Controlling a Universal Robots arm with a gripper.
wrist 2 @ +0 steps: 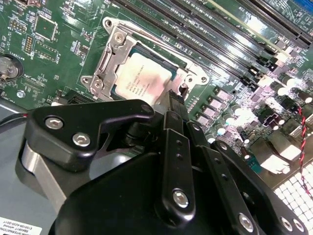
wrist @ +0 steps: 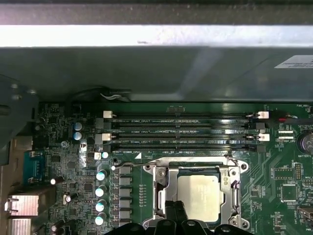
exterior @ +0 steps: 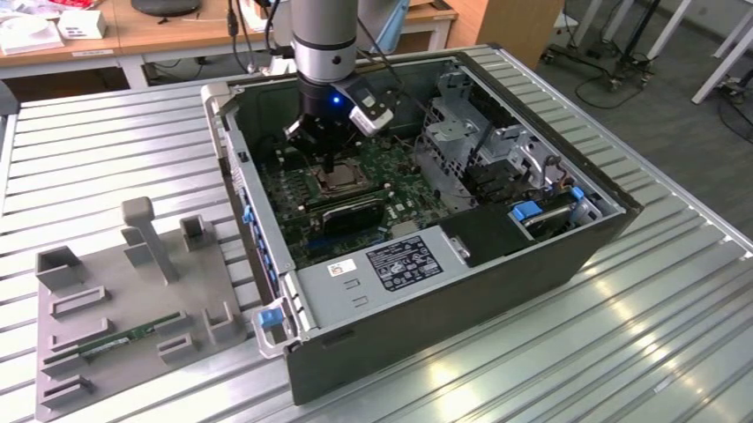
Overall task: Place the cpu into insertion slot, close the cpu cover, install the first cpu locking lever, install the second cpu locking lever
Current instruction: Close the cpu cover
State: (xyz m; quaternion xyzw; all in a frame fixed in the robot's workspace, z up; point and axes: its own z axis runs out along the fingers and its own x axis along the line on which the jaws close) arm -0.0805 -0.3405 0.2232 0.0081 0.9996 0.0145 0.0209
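The cpu (wrist 2: 142, 76) lies flat in its socket on the green motherboard, silvery top up, and it also shows in the first wrist view (wrist: 198, 196) and in the exterior view (exterior: 341, 179). The cpu cover (wrist 2: 120, 54) lies down around it as a silver frame (wrist: 164, 196). A thin locking lever (wrist: 195, 160) runs along the socket edge that faces the memory slots. My gripper (wrist 2: 176, 100) reaches down inside the open computer case (exterior: 330, 163). Its black fingers are together, and their tip is at the socket's edge beside the cpu, with nothing held between them.
The case walls (exterior: 253, 238) surround the board. A power supply (exterior: 400, 260) and a drive cage (exterior: 471, 132) stand close by. Memory slots (wrist: 181, 129) and capacitors (wrist: 101, 191) flank the socket. A grey fixture tray (exterior: 70, 352) with a memory stick (exterior: 130, 337) sits at the exterior view's left.
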